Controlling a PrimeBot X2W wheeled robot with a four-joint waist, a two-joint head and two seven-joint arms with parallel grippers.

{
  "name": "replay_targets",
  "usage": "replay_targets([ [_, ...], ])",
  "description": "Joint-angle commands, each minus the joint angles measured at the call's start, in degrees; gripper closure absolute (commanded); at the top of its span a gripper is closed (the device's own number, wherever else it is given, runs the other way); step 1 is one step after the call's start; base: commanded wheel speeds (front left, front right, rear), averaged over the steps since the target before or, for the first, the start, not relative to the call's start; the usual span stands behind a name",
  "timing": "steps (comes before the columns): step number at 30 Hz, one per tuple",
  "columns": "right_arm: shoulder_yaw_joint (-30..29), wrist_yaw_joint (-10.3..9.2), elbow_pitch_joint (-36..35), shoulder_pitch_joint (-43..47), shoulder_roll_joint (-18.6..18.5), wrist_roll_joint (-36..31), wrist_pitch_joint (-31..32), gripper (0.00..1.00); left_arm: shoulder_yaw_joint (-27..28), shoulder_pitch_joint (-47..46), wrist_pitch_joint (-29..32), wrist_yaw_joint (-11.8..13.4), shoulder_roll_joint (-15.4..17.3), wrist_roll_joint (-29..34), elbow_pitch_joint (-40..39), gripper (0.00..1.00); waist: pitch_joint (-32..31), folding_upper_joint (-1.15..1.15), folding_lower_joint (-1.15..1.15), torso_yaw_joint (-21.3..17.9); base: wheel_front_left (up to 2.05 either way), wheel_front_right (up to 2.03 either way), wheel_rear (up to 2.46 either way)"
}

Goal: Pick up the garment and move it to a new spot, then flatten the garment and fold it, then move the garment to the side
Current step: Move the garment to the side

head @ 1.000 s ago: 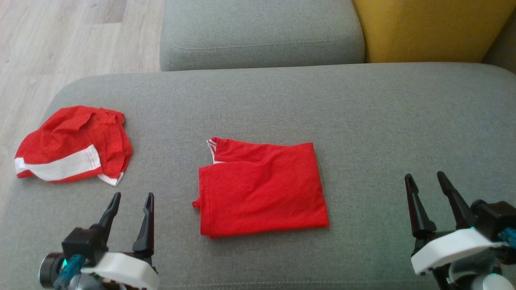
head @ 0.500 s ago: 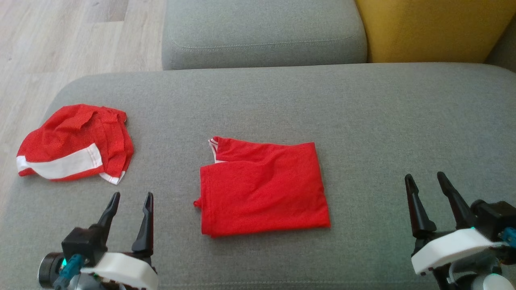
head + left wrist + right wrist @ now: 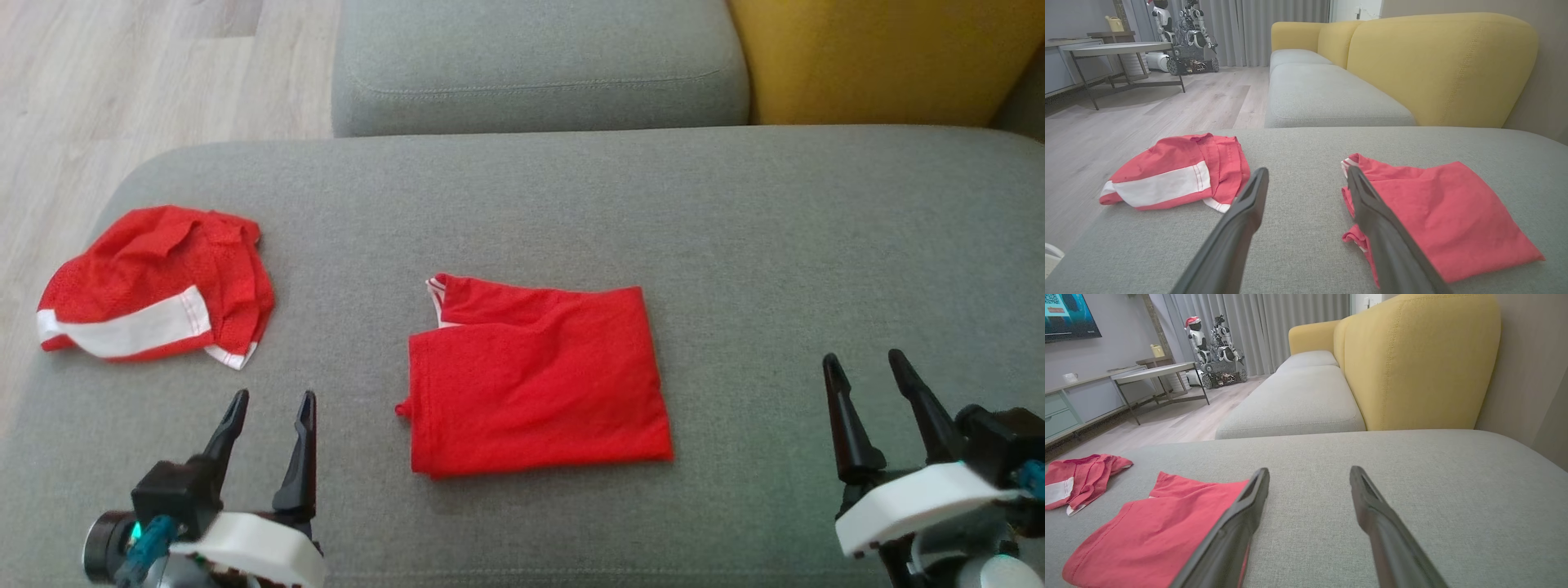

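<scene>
Garment (image 3: pixel 535 380), folded square, lies midway on the grey cushion (image 3: pixel 735 212), seemingly ready for moving aside. Left end effector (image 3: pixel 274 396) and right end effector (image 3: pixel 863 356) hover open, empty, at the front edge, flanking it.

Left gripper (image 3: pixel 274 396) and right gripper (image 3: pixel 863 357) were the same build: two long tapered black fingers (image 3: pixel 300 457) on a black block (image 3: pixel 175 494), a curved white wrist shell (image 3: pixel 253 551) behind it and a teal connector (image 3: pixel 147 543) on the outer side. There was a small green glow near each wrist.
</scene>
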Motion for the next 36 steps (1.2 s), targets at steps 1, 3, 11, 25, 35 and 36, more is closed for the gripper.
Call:
replay_targets([
  [1, 1.29, -0.04, -1.53, -2.75, -0.76, -0.44, 0.42, 0.0, 2.03, -3.75, -0.26, 0.04, 1.22, 0.22, -2.07, 0.0, 0.47, 0.0, 0.0, 0.6, 0.0, 0.0, 0.0],
  [3, 2.02, -0.04, -0.4, -3.72, -0.88, -0.04, 0.61, 0.0, 1.72, -4.74, -0.26, -0.3, 1.19, 0.32, -2.11, 0.0, 1.33, 0.0, 0.0, 1.43, 0.0, 0.0, 0.0],
  [11, 6.24, -0.04, 9.95, -10.45, -1.85, 1.7, -0.37, 0.0, 0.54, -9.77, -1.49, -1.78, -0.2, 0.68, -1.64, 0.0, 6.15, 0.0, 0.0, 5.93, 0.0, 0.0, 0.0],
  [25, 11.44, -0.04, 30.75, -22.1, -1.16, 3.8, 3.8, 0.0, -0.44, -15.87, -3.65, -4.2, -4.08, 1.28, 2.12, 0.0, 12.28, 0.0, 0.0, 11.93, 0.0, 0.0, 0.0],
  [35, 12.34, -0.04, 30.46, -26.12, -1.99, 3.58, 2.93, 1.0, 1.42, -16.39, -3.85, -4.82, -4.35, 2.29, 2.08, 0.0, 13.58, 0.0, 0.0, 6.8, 0.0, 0.0, 0.0],
  [36, 12.48, -0.04, 30.07, -26.36, -2.48, 3.44, 2.88, 1.0, 1.69, -16.26, -3.85, -4.82, -4.28, 2.44, 1.91, 0.0, 13.54, 0.0, 0.0, 5.62, 0.0, 0.0, 0.0],
])
